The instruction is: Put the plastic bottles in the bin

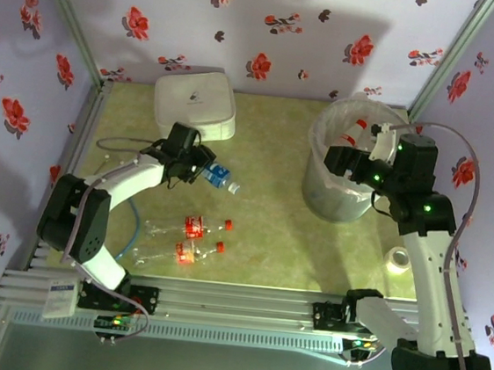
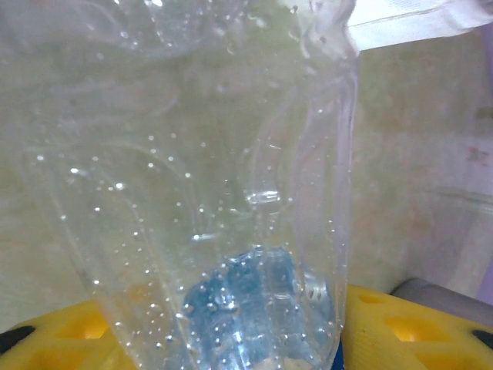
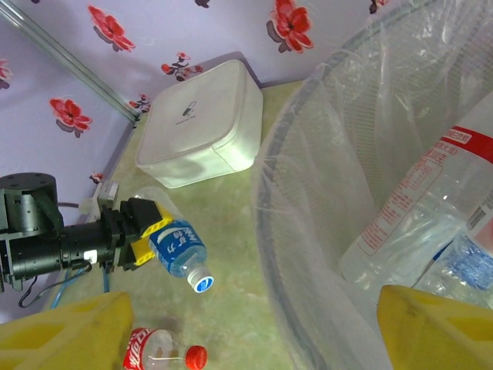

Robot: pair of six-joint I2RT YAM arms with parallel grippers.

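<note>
**Ana:** What did the work surface look like?

**Ben:** It was a mottled yellow-green table [image 1: 267, 249], boxed in by pale walls [image 1: 318, 16] printed with red flowers. A white box [image 1: 194, 102] sat at 11 o'clock and the bin [image 1: 316, 197] at 2 o'clock. A small white roll [image 1: 396, 258] lay at 4 o'clock.

**Ana:** And the arms?

**Ben:** The left arm was folded at its elbow at 8 o'clock, with the forearm reaching toward 1 o'clock. The left gripper [image 1: 198, 167] was clenched on the blue-labelled bottle [image 1: 219, 177], just below the box. The bottle's clear body sat between the yellow pads [image 2: 400, 327] and its cap pointed toward 4 o'clock. The right arm rose along the 3 o'clock edge, its wrist bent over the bin's rim. The right gripper [image 3: 254, 327] was spread wide there, holding nothing.

**Ana:** Where were the other bottles?

**Ben:** One red-labelled bottle [image 1: 194, 226] and a second red-labelled bottle [image 1: 189, 251] lay at 7 o'clock. A binned bottle [image 3: 431, 193] leaned inside the bin.

**Ana:** What about room to move?

**Ben:** Bare table ran from the blue-labelled bottle to the bin's wall. An aluminium rail [image 1: 234, 303] closed the 6 o'clock edge.
</note>
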